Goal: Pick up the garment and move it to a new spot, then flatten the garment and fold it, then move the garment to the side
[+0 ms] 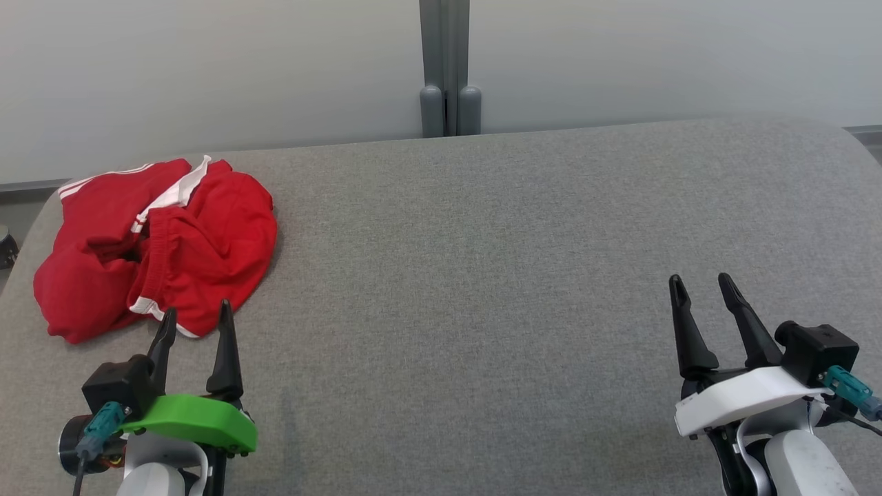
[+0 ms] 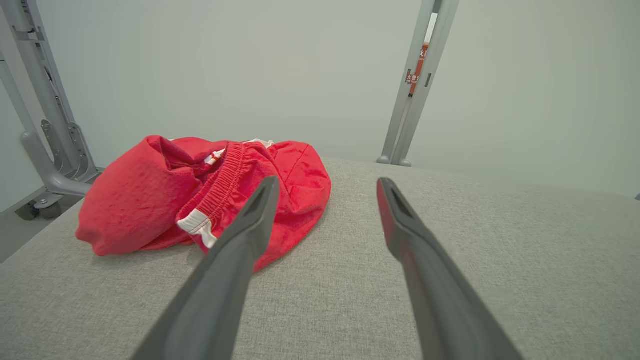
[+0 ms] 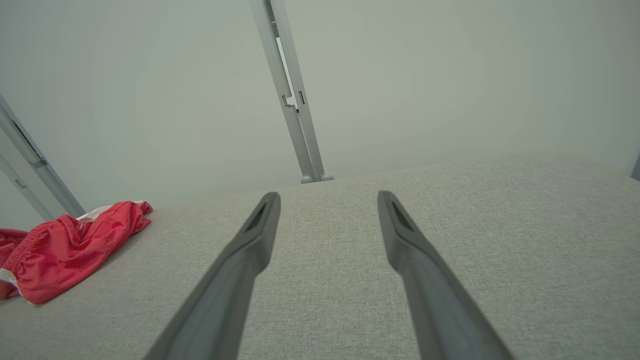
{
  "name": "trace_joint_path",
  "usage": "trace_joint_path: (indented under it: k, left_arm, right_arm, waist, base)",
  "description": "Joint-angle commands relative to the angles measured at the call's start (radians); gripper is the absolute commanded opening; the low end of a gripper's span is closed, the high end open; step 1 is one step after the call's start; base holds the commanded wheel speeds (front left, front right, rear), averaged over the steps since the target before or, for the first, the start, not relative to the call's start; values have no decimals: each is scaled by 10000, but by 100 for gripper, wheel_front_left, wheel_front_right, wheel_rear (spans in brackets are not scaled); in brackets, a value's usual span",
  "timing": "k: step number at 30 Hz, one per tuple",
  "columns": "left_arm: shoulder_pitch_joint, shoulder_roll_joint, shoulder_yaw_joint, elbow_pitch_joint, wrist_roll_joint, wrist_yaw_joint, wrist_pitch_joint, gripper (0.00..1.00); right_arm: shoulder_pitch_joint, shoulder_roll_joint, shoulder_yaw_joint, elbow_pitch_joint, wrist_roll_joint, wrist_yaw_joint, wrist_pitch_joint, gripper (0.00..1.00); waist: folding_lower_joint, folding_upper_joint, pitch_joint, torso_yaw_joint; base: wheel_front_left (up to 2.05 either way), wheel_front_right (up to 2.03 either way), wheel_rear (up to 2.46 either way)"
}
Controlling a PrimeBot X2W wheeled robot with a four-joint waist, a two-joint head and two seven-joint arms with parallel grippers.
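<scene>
In the head view, the red garment [image 1: 158, 241] lies crumpled at the upper left of the surface [image 1: 482, 275], just beyond the left jaws; left jaws and right jaws both gape, empty. In the left wrist view, the garment [image 2: 130, 200] sits left of centre (soft, light, bound to sag), and its elastic waistband [image 2: 225, 182] looks the firmest hold. In the right wrist view, the garment [image 3: 65, 250] is at the far left.

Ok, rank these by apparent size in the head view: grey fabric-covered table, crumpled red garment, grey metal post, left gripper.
Grey fabric-covered table
Crumpled red garment
Left gripper, enlarged by nearness to the camera
Grey metal post
</scene>
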Motion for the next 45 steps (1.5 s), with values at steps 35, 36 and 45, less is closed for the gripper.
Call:
trace_joint_path:
  k: [35,36,45]
  left_arm:
    - [-466,-405,831,678,1848,-170,-623,100]
    - [-479,-425,841,676,1869,-160,-623,100]
    - [-479,-518,1165,558,1837,-149,-623,100]
  right_arm:
    - [73,-57,312,244,-1530,20,-638,100]
    - [65,-77,324,228,-1522,20,-637,100]
    - [-224,-158,735,73,-1349,19,-635,100]
  waist:
    - [0,0,103,843]
    - [0,0,119,1004]
    - [0,0,340,2636]
  base:
    - [0,0,0]
    - [0,0,0]
    - [0,0,0]
